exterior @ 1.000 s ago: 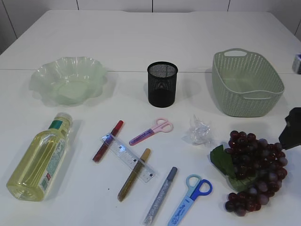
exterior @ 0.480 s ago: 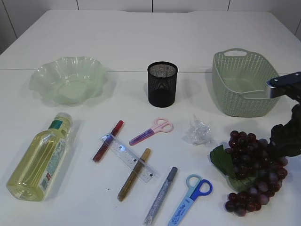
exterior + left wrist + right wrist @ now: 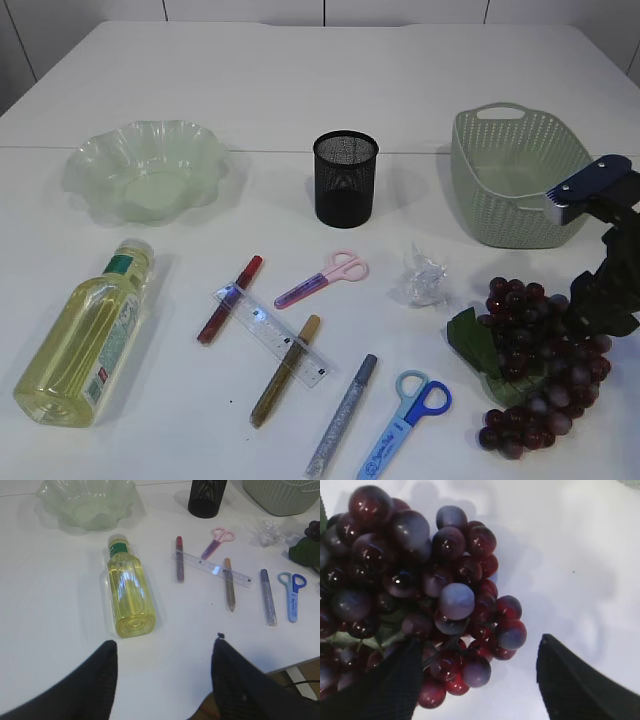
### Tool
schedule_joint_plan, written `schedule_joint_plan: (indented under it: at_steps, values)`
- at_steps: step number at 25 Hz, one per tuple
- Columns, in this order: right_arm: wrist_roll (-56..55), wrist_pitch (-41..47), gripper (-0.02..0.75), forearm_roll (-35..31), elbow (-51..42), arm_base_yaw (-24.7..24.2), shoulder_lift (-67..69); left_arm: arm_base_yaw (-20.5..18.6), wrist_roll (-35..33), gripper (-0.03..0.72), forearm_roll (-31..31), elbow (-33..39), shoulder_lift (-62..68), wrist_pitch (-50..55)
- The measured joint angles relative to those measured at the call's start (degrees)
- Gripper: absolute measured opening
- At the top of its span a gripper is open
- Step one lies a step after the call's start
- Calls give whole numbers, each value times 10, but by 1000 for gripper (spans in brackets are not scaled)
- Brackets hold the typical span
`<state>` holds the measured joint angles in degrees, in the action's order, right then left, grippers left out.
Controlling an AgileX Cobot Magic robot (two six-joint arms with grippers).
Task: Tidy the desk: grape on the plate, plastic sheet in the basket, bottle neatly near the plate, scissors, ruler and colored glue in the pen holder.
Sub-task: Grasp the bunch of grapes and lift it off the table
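- Exterior view: the plate [image 3: 147, 180], a pale green wavy dish at 10 o'clock on the tabletop [image 3: 330, 80], holds nothing.
- The black mesh pen holder [image 3: 346, 178] at 12 o'clock looks empty; its floor shows through the mesh.
- The green basket [image 3: 522, 177] at 2 o'clock has nothing visible inside.
- The bottle [image 3: 87, 333] lies on its side at 8 o'clock, cap toward the plate.
- The ruler [image 3: 272, 334] lies across 2 colored glue sticks, red [image 3: 229, 299] and gold [image 3: 285, 370]; a 3rd, silver [image 3: 342, 414], lies at 6 o'clock.
- Pink scissors [image 3: 323, 279] sit near the centre, blue scissors [image 3: 405, 424] at 5 o'clock.
- The crumpled plastic sheet [image 3: 421, 277] lies between pen holder and grape [image 3: 535, 365].
- The right pincer [image 3: 607, 290] hangs over the grape at 4 o'clock.
- Left wrist view: the left pincer [image 3: 165, 672] is parted and empty, above bare tabletop, with the bottle at 12 o'clock.
- Right wrist view: the right pincer's jaws stand apart, 1 finger [image 3: 390, 685] against the cluster's lower berries, the other clear of it; nothing is gripped.
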<state>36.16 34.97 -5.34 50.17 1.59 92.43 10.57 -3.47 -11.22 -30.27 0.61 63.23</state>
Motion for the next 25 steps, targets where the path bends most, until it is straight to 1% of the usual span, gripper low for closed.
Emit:
schedule_joint_plan:
  at_steps: [12,25]
  values:
    - [15,-62,549,0,2,0,66,0,0,435,0,0,0,0]
    - [27,-101,549,-2,3,0,103,0,0,435,0,0,0,0]
